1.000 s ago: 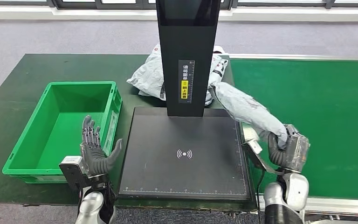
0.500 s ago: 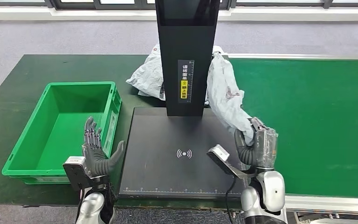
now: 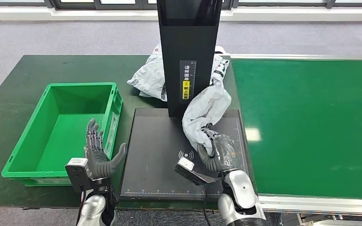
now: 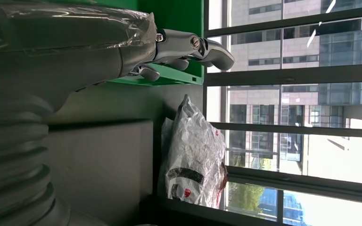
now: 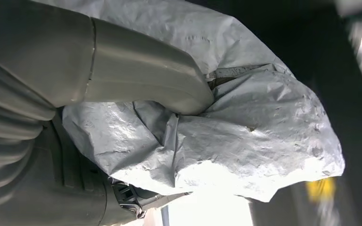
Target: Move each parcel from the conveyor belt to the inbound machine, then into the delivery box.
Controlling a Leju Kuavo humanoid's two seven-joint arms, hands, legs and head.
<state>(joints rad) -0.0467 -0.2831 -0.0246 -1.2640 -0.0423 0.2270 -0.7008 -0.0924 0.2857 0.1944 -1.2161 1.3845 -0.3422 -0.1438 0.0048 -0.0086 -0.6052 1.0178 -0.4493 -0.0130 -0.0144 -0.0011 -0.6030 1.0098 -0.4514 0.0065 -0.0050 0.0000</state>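
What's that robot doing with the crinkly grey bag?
The robot's right hand grips a grey plastic parcel and holds it over the black inbound machine, near its upright column. Its left hand holds nothing, fingers apart, beside the green delivery box, which has nothing in it. Another grey parcel lies behind the column. The green conveyor belt runs to the right.

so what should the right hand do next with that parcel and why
Probably lower and release it. The right hand grips the grey parcel above the inbound machine's black platform, near the scan mark, but the bag hangs crumpled rather than lying flat there.
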